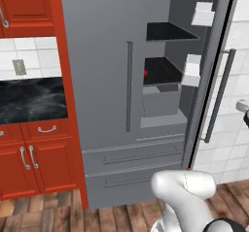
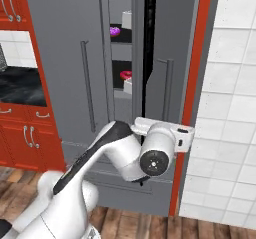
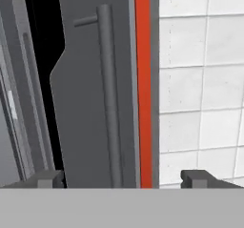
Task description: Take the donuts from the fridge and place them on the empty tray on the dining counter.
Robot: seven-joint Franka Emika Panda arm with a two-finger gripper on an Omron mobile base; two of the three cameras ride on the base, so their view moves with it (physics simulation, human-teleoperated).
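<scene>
The fridge (image 1: 102, 56) stands with its right door (image 1: 214, 71) swung open and its left door shut. On the black inner shelves lie two donuts: a purple one (image 2: 115, 31) on the upper shelf and a red-pink one (image 2: 126, 75) (image 1: 145, 73) on the shelf below. My gripper (image 3: 123, 179) is open, its fingertips (image 3: 45, 178) wide apart. It faces the open door's outer face, with the vertical bar handle (image 3: 109, 103) still ahead of the fingers and touching neither. The white wrist (image 2: 157, 155) sits low in front of that door. The empty tray and the dining counter are out of view.
Red cabinets (image 1: 29, 163) and a black marble strip (image 1: 31, 100) lie left of the fridge. A white tiled wall (image 2: 230, 108) and a red panel edge (image 2: 192, 83) stand right of the open door. White door bins (image 1: 192, 71) hang inside the door. The floor is wood.
</scene>
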